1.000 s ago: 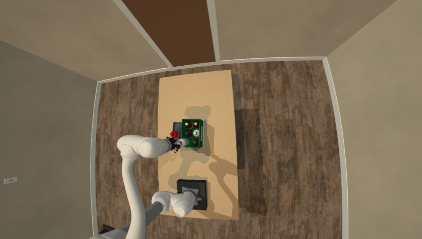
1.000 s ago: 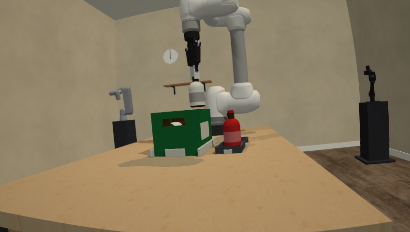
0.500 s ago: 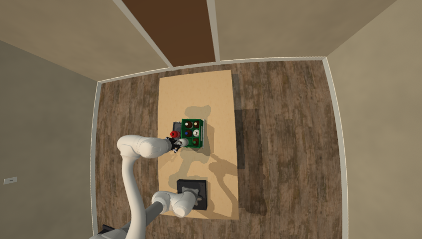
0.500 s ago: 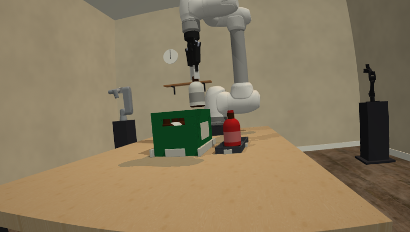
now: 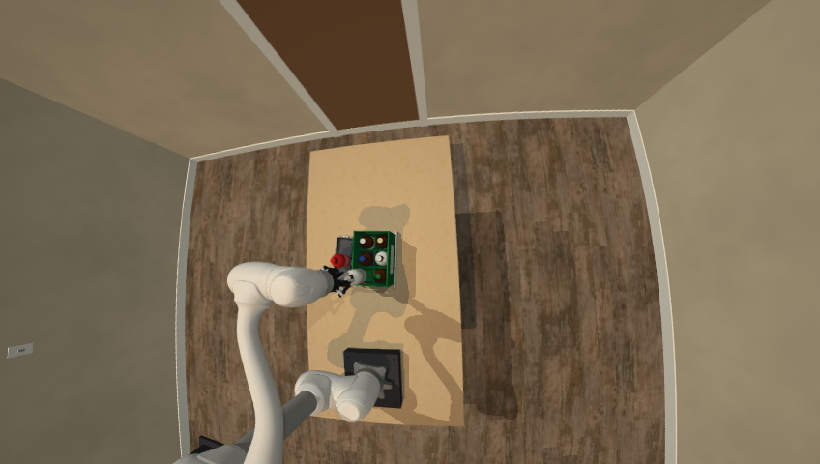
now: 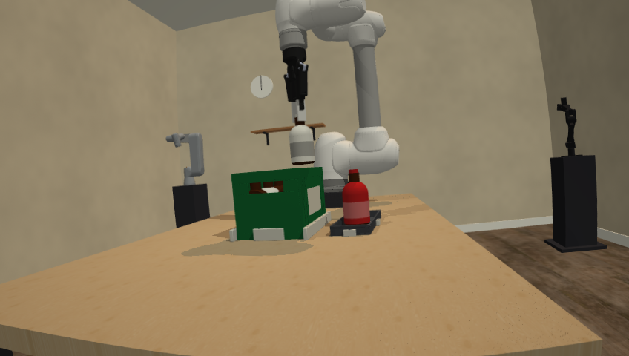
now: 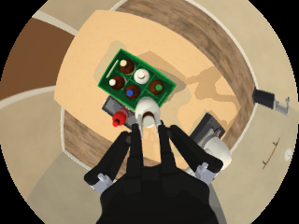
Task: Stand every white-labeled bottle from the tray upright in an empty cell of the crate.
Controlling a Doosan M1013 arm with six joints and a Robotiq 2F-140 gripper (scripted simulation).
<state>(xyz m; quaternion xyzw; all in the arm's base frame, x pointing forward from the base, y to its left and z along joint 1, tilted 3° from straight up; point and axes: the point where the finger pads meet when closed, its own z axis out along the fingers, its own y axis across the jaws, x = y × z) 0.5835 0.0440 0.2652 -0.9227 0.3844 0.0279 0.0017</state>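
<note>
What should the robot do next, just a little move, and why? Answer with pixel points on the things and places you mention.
I think it should lower the white bottle (image 5: 356, 276) (image 6: 302, 144) (image 7: 148, 110) gently into the free corner space of the green crate (image 5: 372, 232) (image 6: 269, 211) (image 7: 149, 58). The gripper (image 5: 343, 279) (image 6: 300, 107) (image 7: 148, 118) has it by the neck, above the crate's rim, and the other five spaces already hold bottles.
</note>
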